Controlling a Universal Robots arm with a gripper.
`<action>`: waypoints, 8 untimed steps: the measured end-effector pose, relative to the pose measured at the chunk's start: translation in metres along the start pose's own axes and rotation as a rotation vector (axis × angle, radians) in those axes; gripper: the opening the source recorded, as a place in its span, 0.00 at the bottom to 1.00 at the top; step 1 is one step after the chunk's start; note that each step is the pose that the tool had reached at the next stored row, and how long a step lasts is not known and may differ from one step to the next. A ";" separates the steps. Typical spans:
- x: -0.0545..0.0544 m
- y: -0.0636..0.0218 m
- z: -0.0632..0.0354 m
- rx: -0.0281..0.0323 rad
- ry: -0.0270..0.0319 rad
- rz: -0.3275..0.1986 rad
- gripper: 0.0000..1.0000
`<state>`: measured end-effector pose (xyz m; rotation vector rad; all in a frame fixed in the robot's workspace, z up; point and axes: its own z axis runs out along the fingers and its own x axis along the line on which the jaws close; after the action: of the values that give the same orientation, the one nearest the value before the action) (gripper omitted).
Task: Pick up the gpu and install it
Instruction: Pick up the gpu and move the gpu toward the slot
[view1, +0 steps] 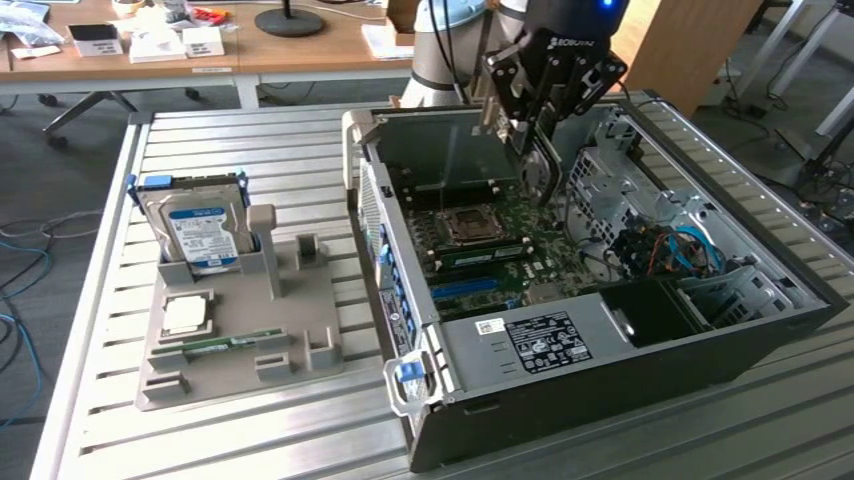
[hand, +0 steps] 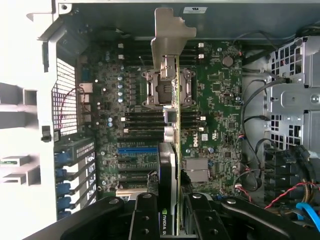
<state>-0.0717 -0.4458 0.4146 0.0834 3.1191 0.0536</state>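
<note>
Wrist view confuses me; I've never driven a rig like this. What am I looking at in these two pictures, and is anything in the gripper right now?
The exterior view comes from a camera off the arm: a robot arm reaches into an open computer case on a slatted metal table. On the exterior view's left, a grey holder carries an upright hard drive, a processor chip and a memory stick lying flat. The wrist view looks down past the gripper onto the motherboard. The gripper is shut on the gpu, seen edge-on there, apparently hanging above the board.
</note>
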 end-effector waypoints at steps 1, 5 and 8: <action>-0.001 0.0001 0.0000 0.0000 0.0000 0.000 0.27; -0.006 0.0004 0.0001 0.0000 0.0000 0.000 0.27; -0.011 0.0006 0.0002 0.0000 0.0000 0.000 0.27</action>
<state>-0.0611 -0.4458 0.4146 0.0834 3.1191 0.0536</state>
